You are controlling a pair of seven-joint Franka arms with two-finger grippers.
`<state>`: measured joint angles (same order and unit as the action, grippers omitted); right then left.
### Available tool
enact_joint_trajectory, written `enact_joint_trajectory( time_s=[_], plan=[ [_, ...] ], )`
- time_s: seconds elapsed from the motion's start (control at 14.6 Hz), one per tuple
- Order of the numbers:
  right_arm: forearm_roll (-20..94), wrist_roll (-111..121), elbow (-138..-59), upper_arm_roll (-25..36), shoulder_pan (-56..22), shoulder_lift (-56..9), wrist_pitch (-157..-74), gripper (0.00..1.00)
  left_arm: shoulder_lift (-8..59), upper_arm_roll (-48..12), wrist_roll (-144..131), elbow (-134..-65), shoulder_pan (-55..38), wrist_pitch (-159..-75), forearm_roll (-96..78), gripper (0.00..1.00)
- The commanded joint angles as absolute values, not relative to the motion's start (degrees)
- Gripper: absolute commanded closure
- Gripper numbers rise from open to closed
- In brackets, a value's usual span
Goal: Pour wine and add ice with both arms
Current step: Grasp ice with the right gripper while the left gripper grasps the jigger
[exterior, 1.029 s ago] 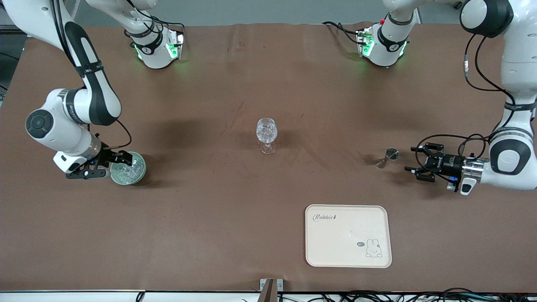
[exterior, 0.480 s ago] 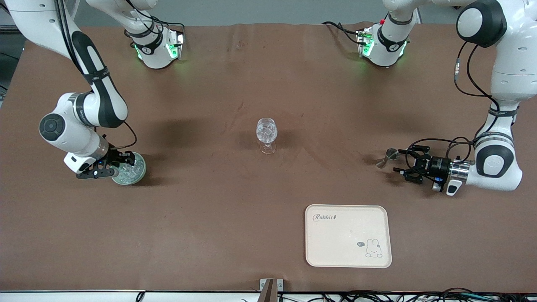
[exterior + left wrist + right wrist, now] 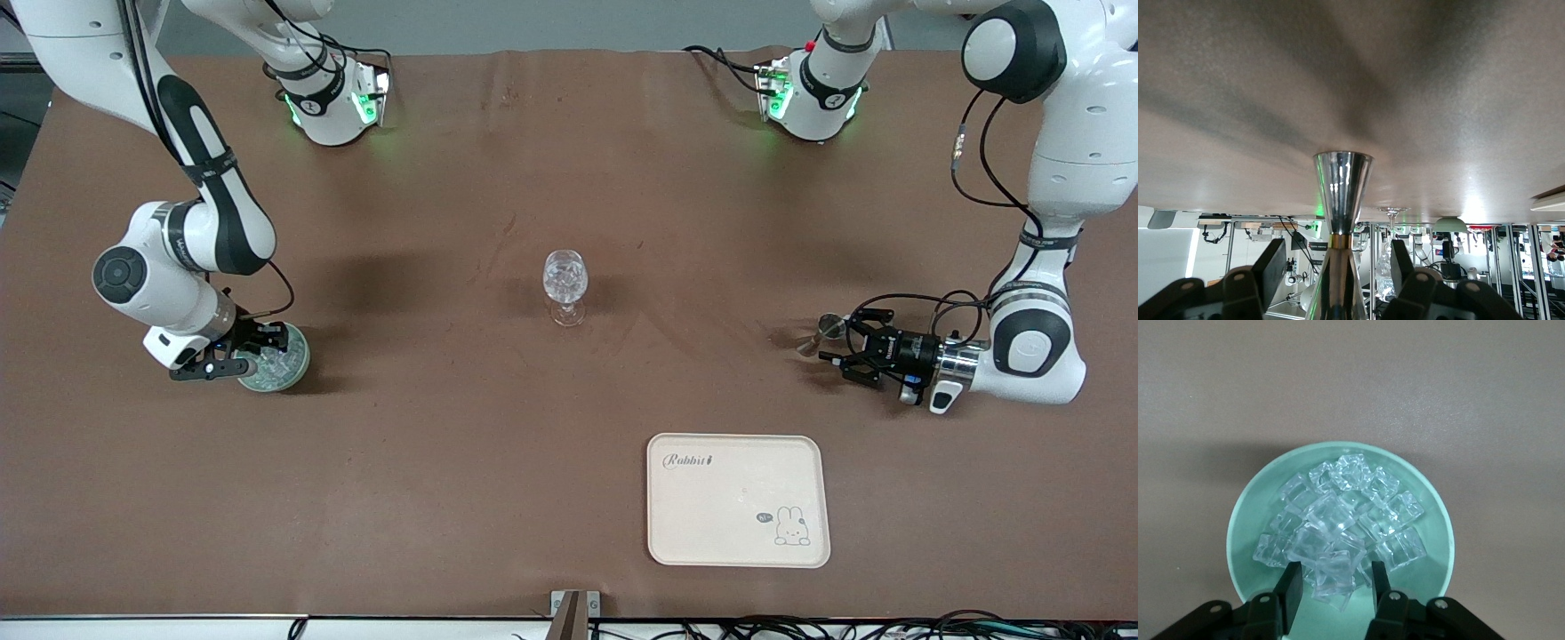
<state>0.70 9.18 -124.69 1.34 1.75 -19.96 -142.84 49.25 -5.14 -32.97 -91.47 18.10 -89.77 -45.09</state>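
A pale green bowl [image 3: 300, 363] holding several clear ice cubes [image 3: 274, 366] sits toward the right arm's end of the table. My right gripper [image 3: 264, 349] is at the top of the ice in the bowl [image 3: 1245, 520]. It [image 3: 1336, 587] is open, its fingers either side of one cube of the ice [image 3: 1338, 570]. A small steel jigger [image 3: 822, 333] stands toward the left arm's end. My left gripper [image 3: 837, 338] is open a little above the table, its fingers either side of the jigger [image 3: 1342, 193] without touching; its own point is in the left wrist view [image 3: 1338, 267]. A clear stemmed glass [image 3: 565, 283] with ice in it stands mid-table.
A cream tray [image 3: 738, 542] with a rabbit print lies nearer the front camera than the jigger. The arm bases stand at the table's top edge. The glass [image 3: 1390, 215] and the bowl [image 3: 1449, 225] show small in the left wrist view.
My left gripper has slid over the table toward the jigger and now has it between its open fingers. My right gripper has shifted slightly farther over the bowl, onto the ice.
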Motion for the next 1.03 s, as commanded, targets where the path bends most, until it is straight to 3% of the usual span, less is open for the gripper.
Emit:
enact_joint_trajectory(
  time_s=[0.0,0.69,0.96],
  plan=[
    [1.3,10.0,-125.5,1.0,2.3,-19.9,-143.7,0.50,49.5,-5.2,-33.3,-92.4,17.7,-91.4,-46.3,0.39],
    [1.4,10.0,-125.5,1.0,2.1,-20.5,-143.7,0.58,49.7,-5.2,-33.5,-92.5,17.5,-91.4,-46.3,0.59],
    [1.6,9.9,-125.4,1.0,2.0,-20.6,-144.3,0.61,49.8,-5.3,-33.5,-92.5,17.5,-91.4,-46.4,0.61]
  ],
)
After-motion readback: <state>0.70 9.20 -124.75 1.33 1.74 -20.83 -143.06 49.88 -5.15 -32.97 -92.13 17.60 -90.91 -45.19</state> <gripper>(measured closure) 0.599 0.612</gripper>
